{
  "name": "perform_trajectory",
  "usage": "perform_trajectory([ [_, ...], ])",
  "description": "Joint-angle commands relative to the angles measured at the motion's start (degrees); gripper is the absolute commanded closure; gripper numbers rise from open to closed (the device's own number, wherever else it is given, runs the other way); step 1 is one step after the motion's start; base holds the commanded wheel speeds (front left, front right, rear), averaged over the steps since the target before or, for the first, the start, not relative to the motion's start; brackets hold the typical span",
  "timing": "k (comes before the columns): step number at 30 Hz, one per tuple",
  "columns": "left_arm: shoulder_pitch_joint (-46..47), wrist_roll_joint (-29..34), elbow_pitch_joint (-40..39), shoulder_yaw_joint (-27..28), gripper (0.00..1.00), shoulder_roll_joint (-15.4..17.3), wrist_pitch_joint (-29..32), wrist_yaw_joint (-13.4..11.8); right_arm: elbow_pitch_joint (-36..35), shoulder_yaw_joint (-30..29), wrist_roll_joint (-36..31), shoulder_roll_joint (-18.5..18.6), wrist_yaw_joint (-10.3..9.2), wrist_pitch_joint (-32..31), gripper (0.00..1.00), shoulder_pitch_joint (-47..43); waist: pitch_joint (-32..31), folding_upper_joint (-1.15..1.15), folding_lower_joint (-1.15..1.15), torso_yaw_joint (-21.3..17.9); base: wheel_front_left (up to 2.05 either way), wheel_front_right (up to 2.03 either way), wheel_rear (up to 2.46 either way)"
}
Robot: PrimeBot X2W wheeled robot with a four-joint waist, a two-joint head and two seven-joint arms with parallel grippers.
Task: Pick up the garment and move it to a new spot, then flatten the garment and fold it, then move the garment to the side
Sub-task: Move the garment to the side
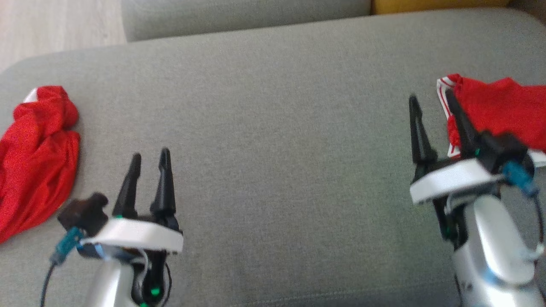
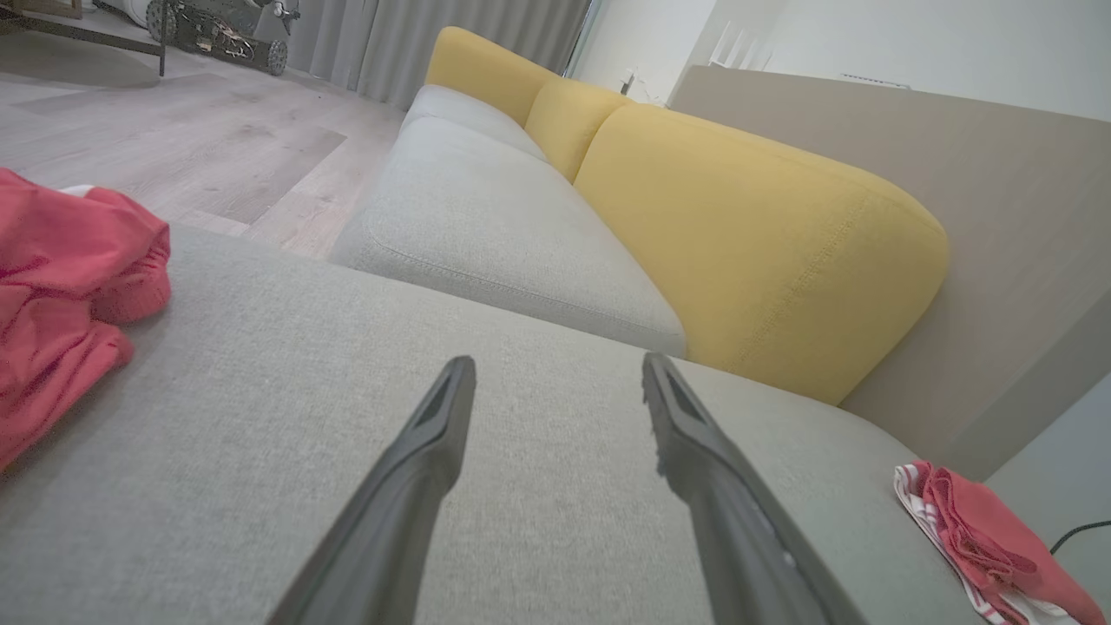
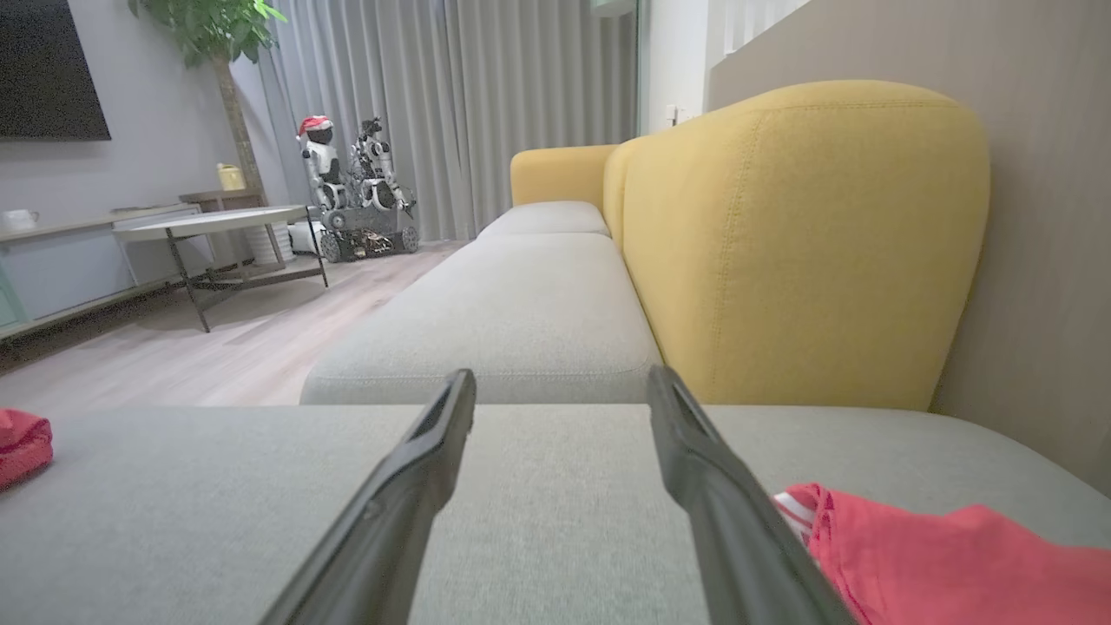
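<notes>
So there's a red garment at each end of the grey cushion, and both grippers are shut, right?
Not quite: both are open. The wrist views show the left gripper and the right gripper with fingers spread apart. The rest is right.

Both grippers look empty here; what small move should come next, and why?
Probably swing the left gripper left toward the crumpled red garment. Both grippers stand open and empty over the grey cushion; that garment lies bunched at the cushion's left end, while the other red garment beside the right gripper looks already folded, though that is uncertain.
</notes>
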State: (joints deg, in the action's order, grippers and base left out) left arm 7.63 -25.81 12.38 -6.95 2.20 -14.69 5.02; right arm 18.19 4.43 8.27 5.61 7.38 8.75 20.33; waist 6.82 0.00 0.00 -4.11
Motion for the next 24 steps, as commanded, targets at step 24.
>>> perform_trajectory([
  [24, -7.0, 1.73, -5.2, -0.39, 0.0, 0.67, -0.31, -3.64, -4.31, -0.75, -1.99, -2.72, 0.11, 5.49, 0.0, -12.88, -5.43, 0.0, 0.0, 0.7, 0.0, 0.0, 0.0],
])
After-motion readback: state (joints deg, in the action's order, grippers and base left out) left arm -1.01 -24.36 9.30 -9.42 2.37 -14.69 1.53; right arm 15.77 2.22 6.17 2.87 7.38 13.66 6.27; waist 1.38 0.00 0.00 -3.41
